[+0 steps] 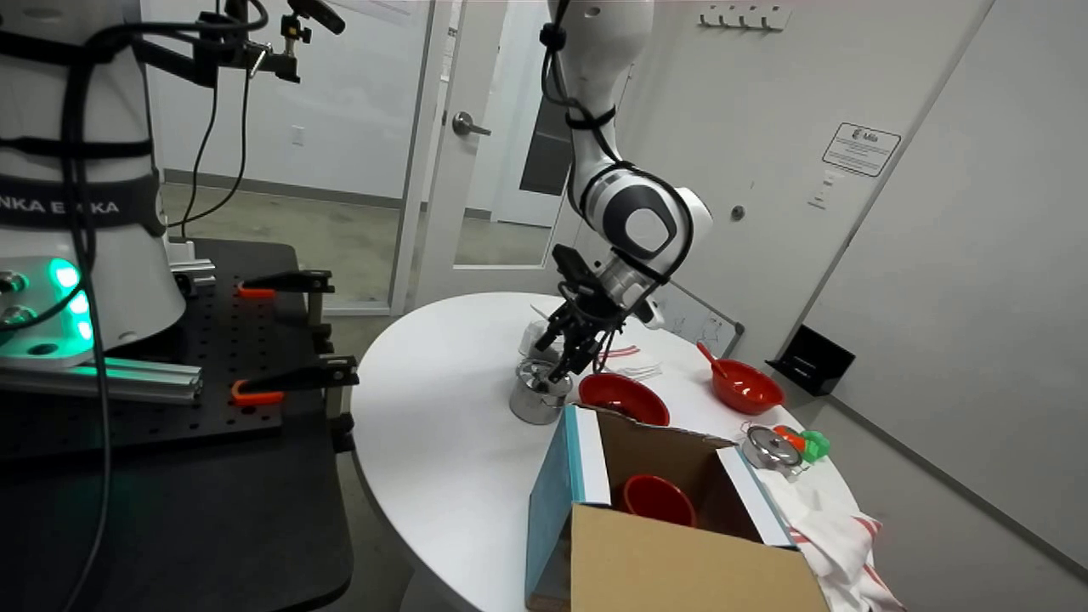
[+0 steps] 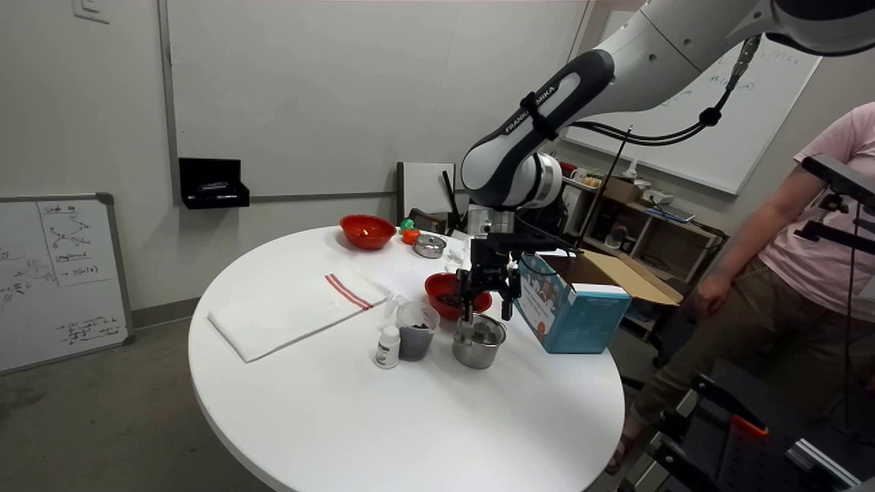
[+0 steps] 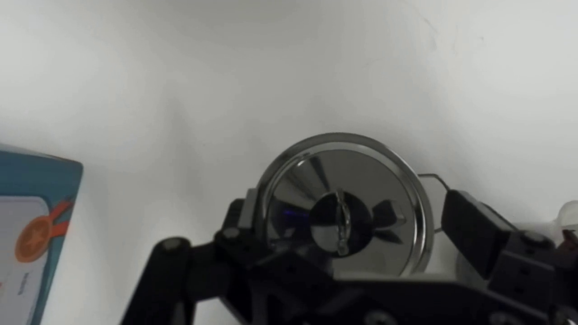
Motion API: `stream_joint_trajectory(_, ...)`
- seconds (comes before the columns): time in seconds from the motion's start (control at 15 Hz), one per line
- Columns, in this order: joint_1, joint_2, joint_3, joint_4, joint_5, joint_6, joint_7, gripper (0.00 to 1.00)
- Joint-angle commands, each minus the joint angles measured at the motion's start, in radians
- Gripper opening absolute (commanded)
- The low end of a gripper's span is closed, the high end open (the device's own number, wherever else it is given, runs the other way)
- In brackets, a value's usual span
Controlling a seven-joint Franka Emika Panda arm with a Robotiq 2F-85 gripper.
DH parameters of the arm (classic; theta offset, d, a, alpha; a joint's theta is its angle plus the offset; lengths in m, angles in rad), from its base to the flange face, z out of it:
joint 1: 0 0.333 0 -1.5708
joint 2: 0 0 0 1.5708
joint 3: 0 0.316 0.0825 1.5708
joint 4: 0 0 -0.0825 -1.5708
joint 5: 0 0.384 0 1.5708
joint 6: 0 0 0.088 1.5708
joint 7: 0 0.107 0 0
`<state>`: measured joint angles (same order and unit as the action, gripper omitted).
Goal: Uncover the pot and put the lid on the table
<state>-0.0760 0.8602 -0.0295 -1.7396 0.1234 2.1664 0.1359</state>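
Your lid was polished, mirror-like metal, your pot shiny metal, and your jaws matt. The surface before you looked smooth, the red bowls glossy and plastic-like, the cup translucent plastic, the towel matt cloth, and the box cardboard, printed outside, plain brown within.

White arm, dark lettered stripe, black cables; black tool, round screws
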Motion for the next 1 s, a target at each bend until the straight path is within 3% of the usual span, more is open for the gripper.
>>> stream_joint_trajectory(0.0, 0.021, -0.052, -0.014, -0.097, 0.027, 0.08, 0.065, 1.0)
stream_joint_trajectory(0.07, 0.008, 0.0, -0.011, -0.023, 0.009, 0.037, 0.032, 1.0)
stream_joint_trajectory(0.27, 0.015, -0.013, -0.012, -0.053, 0.01, 0.059, 0.051, 1.0)
stream_joint_trajectory(0.93, 0.014, 0.002, -0.048, 0.065, -0.019, -0.023, 0.056, 1.0)
